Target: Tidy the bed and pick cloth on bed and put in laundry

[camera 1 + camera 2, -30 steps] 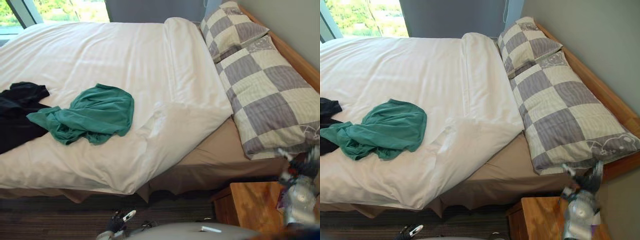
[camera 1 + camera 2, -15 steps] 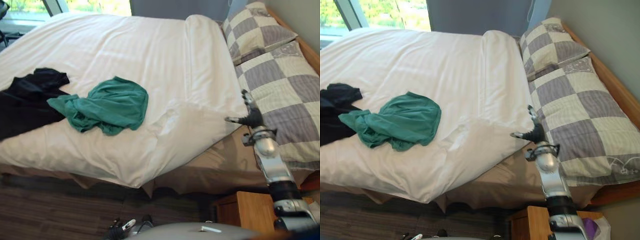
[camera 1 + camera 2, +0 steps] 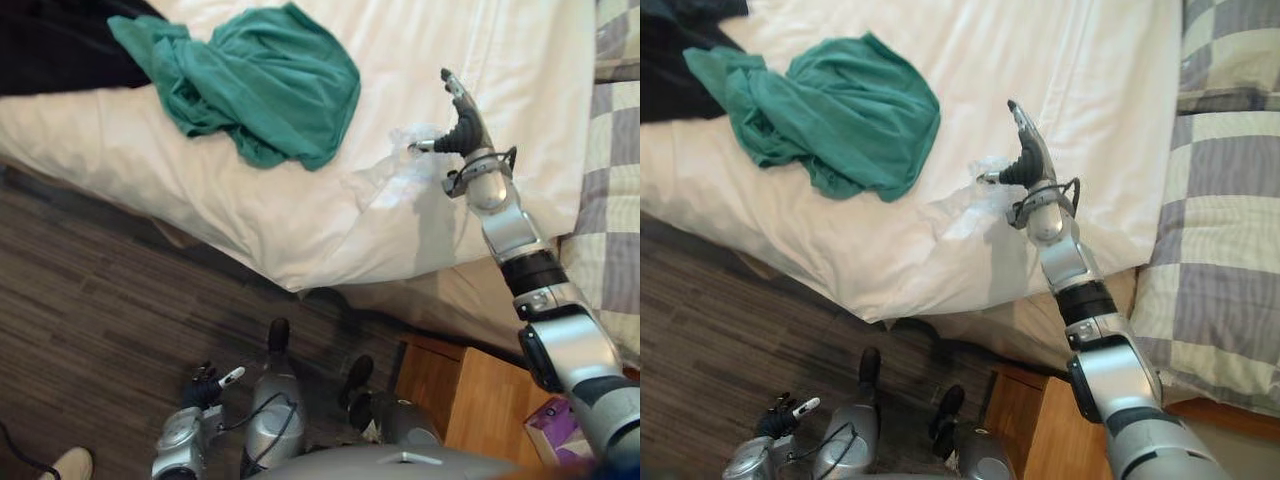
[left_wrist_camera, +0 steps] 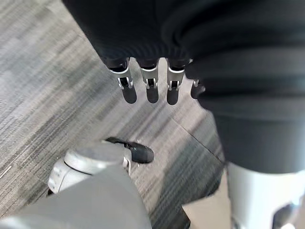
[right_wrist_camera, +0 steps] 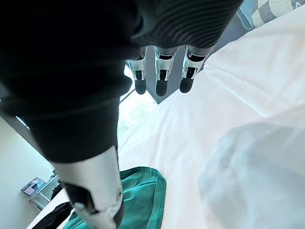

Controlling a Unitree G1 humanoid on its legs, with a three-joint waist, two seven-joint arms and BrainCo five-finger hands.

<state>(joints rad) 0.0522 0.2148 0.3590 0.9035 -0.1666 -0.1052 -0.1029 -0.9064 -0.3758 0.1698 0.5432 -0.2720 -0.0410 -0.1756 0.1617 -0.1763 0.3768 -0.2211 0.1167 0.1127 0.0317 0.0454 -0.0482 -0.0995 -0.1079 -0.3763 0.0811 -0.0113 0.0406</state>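
Observation:
A crumpled green cloth (image 3: 255, 80) lies on the white duvet (image 3: 480, 50) near the bed's front edge. A black cloth (image 3: 45, 45) lies beside it to the left. My right hand (image 3: 462, 128) hovers open over a wrinkled fold of the duvet (image 3: 975, 195), to the right of the green cloth, fingers straight and thumb out. In the right wrist view its fingers (image 5: 162, 78) point across the duvet (image 5: 248, 167), with the green cloth (image 5: 143, 191) off to one side. My left hand (image 3: 205, 385) hangs low over the floor, its fingers (image 4: 150, 90) straight and holding nothing.
Checked pillows (image 3: 615, 150) lie at the bed's right end. A wooden nightstand (image 3: 480, 400) stands by the bed at lower right, with a purple packet (image 3: 555, 430) on top of it. Dark striped carpet (image 3: 90, 290) runs along the bed. A person's shoe (image 3: 68, 466) shows at lower left.
The camera has tilted down toward the bed's edge and floor. My right hand has reached left from the pillow side to over the duvet's wrinkled fold.

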